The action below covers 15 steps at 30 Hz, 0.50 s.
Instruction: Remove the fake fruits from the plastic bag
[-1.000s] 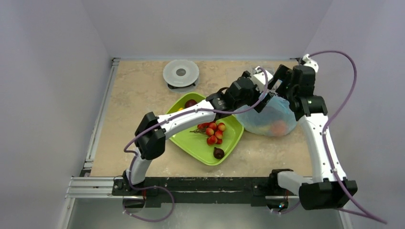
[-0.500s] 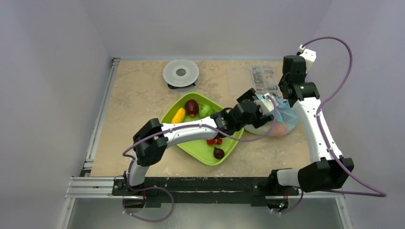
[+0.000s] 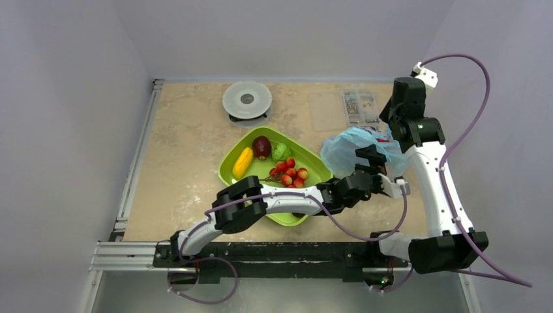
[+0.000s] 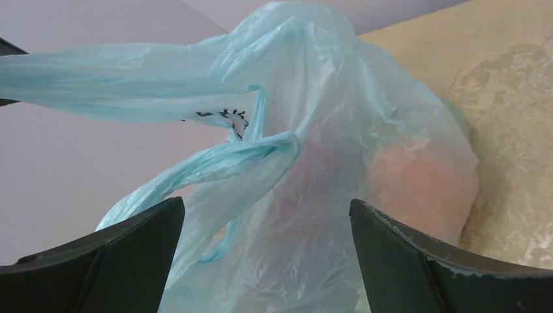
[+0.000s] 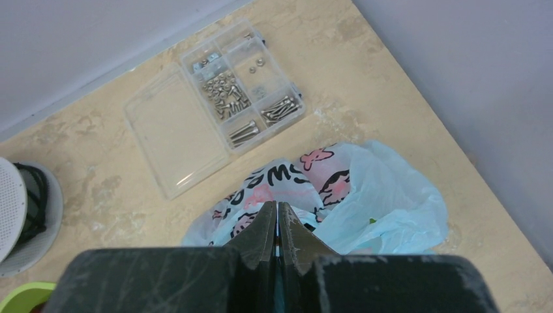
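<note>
Plastic bag (image 3: 355, 145), top clamped in right claw (image 5: 278, 218); left claw (image 4: 266, 208) spread apart, just before its side.

Lab test cell, blank walls (image 3: 65, 98), aluminium rail (image 3: 124, 253) (screw organiser (image 5: 242, 98) too)

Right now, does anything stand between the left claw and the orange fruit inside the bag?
Yes. The wall of the thin light-blue translucent plastic bag covers the round orange fake fruit, and a twisted handle loop hangs in front. The open left claw faces that wall.
</note>
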### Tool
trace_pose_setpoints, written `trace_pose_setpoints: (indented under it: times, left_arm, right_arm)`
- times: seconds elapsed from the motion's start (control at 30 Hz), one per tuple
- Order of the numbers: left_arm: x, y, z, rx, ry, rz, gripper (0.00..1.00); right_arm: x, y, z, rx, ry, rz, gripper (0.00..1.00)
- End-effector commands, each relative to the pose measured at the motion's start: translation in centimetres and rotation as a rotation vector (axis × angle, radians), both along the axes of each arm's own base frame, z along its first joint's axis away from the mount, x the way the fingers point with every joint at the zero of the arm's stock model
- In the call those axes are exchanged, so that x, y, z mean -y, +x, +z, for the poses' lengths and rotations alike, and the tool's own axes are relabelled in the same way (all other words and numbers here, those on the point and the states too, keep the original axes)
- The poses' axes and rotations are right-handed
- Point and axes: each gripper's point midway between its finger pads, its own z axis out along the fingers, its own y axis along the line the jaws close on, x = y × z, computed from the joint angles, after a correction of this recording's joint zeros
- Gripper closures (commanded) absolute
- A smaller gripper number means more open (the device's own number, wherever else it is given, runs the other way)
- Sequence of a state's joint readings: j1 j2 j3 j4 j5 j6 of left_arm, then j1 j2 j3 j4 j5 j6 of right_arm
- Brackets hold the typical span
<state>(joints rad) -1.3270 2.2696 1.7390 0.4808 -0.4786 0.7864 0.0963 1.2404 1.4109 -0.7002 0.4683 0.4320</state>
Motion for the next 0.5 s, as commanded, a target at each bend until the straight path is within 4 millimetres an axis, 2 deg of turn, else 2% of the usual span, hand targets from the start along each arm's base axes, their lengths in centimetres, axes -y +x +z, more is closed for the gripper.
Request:
trace_pose_setpoints:
  times: [0.0, 0.1, 0.2, 0.23, 0.27, 0.3, 0.37, 0.43, 0.47]
  left_arm:
    - [0.0, 2.5, 6.2, 0.064, -0.106, 0.051, 0.04]
    - [0.6, 3.1, 7.1, 0.033, -0.155, 0.047, 0.17]
    - [1.7, 2.8, 7.3, -0.012, -0.179, 0.001, 0.29]
    - [2.1, 2.7, 7.5, -0.029, -0.178, -0.024, 0.36]
    - [2.5, 2.5, 7.5, -0.070, -0.171, -0.048, 0.87]
    - [2.3, 2.7, 7.9, -0.082, -0.188, -0.039, 1.00]
    - [1.4, 2.6, 8.8, -0.123, -0.201, -0.041, 1.00]
    - [-0.5, 2.6, 9.7, -0.189, -0.230, -0.036, 1.00]
    - [-2.0, 2.8, 11.3, -0.230, -0.280, -0.040, 1.00]
  right_arm:
    - [-0.9, -0.4, 2.6, 0.072, 0.057, 0.026, 1.00]
    - [-1.1, -0.6, 2.6, 0.074, 0.068, 0.032, 1.00]
    - [-1.4, -0.8, 3.2, 0.081, 0.084, 0.044, 1.00]
    - [-1.4, -0.9, 3.4, 0.084, 0.085, 0.044, 1.00]
    - [-1.1, -1.2, 3.7, 0.087, 0.078, 0.029, 1.00]
    - [-0.9, -1.3, 3.7, 0.087, 0.074, 0.018, 1.00]
    - [-0.2, -1.2, 3.5, 0.084, 0.087, -0.006, 1.00]
    - [1.8, -1.0, 3.0, 0.092, 0.146, -0.047, 1.00]
    - [2.3, -0.7, 2.8, 0.099, 0.183, -0.036, 1.00]
